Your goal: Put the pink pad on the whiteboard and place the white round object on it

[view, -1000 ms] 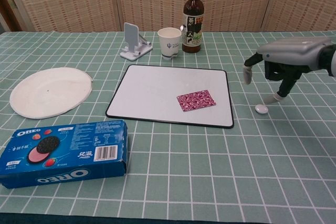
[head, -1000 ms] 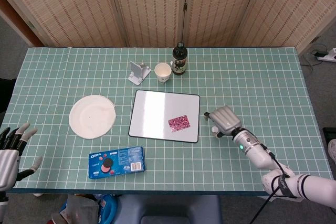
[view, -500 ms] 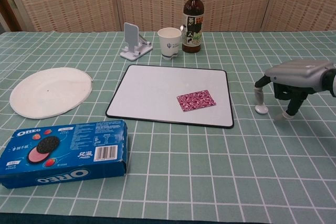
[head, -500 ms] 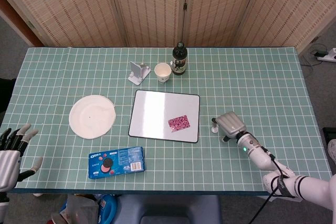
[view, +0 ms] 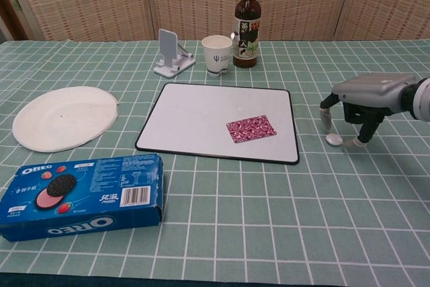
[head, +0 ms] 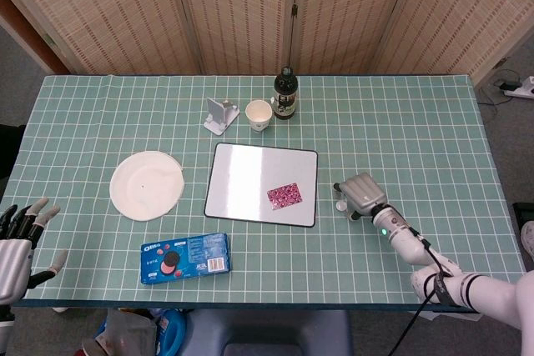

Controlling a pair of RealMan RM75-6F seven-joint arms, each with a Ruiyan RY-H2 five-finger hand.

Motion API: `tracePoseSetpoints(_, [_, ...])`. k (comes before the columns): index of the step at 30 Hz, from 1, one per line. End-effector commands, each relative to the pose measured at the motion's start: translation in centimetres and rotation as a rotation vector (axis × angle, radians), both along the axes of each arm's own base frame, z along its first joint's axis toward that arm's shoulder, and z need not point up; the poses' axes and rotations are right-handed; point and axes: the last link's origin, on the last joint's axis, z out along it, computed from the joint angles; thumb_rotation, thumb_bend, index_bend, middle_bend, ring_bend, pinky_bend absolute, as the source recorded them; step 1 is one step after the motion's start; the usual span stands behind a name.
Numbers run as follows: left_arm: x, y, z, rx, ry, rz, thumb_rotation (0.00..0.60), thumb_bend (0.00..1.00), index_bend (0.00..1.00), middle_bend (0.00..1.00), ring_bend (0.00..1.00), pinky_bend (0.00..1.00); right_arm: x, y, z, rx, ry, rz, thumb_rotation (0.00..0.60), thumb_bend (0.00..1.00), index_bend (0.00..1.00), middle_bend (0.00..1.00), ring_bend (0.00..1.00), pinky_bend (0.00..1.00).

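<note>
The pink patterned pad (head: 284, 194) (view: 250, 128) lies flat on the right half of the whiteboard (head: 246, 181) (view: 201, 115). A small white round object (head: 340, 205) (view: 334, 140) rests on the green cloth just right of the board. My right hand (head: 360, 193) (view: 366, 97) hovers low over it, palm down. One fingertip (view: 326, 121) stands just left of the object and another (view: 357, 143) just right; neither clearly touches it. My left hand (head: 18, 241) hangs with fingers spread and nothing in it above the table's near left corner.
A white plate (head: 148, 184) (view: 64, 116) lies at the left, with an Oreo box (head: 185, 258) (view: 80, 195) in front of it. Behind the board stand a phone stand (view: 172, 52), a paper cup (view: 216, 54) and a dark bottle (view: 246, 26).
My right hand came down from above the table to the cloth and shifted slightly, so its fingertips now bracket the white object. The pad, the board and the left hand stayed put.
</note>
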Motion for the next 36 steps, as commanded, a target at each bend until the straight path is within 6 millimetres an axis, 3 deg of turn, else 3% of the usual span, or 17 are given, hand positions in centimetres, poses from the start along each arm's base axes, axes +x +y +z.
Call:
tracePoseSetpoints(1, [0.0, 0.0, 0.0, 0.001, 0.001, 0.001, 0.600, 0.29, 0.16, 0.10, 0.12, 0.03, 0.1, -0.1, -0.1, 0.002, 0.002, -0.002, 0.600, 0.24, 0.41, 0.96, 1.00, 1.00])
tracePoseSetpoints(26, [-0.4, -0.1, 0.1, 0.003, 0.001, 0.012, 0.600, 0.29, 0.16, 0.09, 0.12, 0.03, 0.4, -0.3, -0.8, 0.009, 0.023, 0.010, 0.600, 0.27, 0.48, 0.96, 1.00, 1.00])
tracePoseSetpoints(32, [-0.4, -0.1, 0.3, 0.008, 0.003, 0.010, 0.600, 0.29, 0.16, 0.09, 0.12, 0.03, 2.3, -0.8, 0.1, -0.009, -0.028, 0.040, 0.600, 0.27, 0.48, 0.96, 1.00, 1.00])
tracePoseSetpoints(36, [-0.3, -0.1, 0.3, 0.006, 0.005, 0.006, 0.600, 0.29, 0.16, 0.09, 0.12, 0.03, 4.6, -1.2, 0.5, -0.007, -0.045, 0.091, 0.600, 0.27, 0.48, 0.96, 1.00, 1.00])
